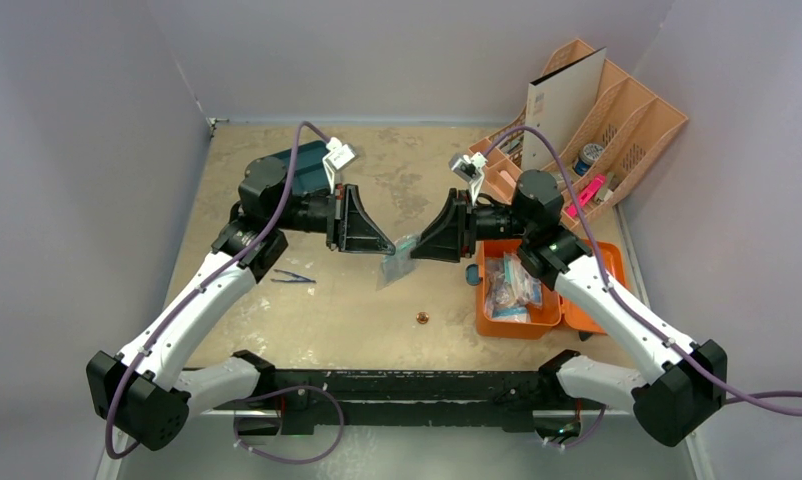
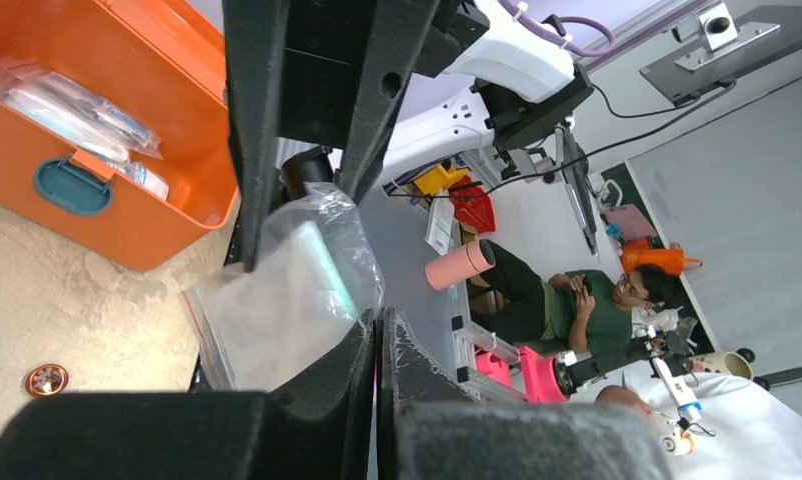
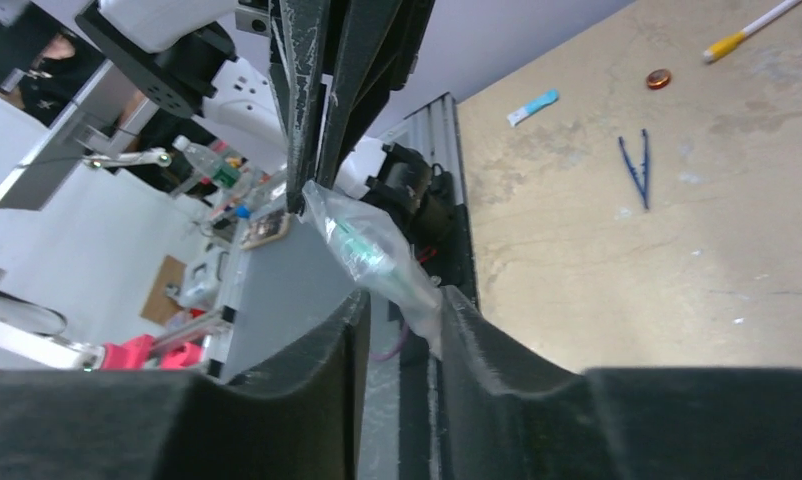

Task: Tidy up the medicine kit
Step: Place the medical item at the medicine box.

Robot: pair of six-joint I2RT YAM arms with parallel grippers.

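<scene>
The medicine kit [image 1: 517, 318] is a bright orange case lying open at the right, with several clear packets inside; it also shows in the left wrist view [image 2: 117, 225]. My two grippers meet tip to tip above the table's middle. My left gripper [image 1: 390, 246] [image 2: 379, 322] is shut on the edge of a clear plastic bag [image 1: 399, 262] [image 2: 287, 300] holding a teal-and-white item. My right gripper [image 1: 418, 249] [image 3: 402, 300] has its jaws parted around the bag's other end [image 3: 372, 245], which rests against one finger.
A pale peach desk organizer [image 1: 617, 120] stands at the back right, and a dark teal tray [image 1: 299, 165] at the back left. Blue tweezers [image 1: 292, 275] [image 3: 634, 170] and a copper coin [image 1: 422, 319] [image 2: 47, 379] lie on the table.
</scene>
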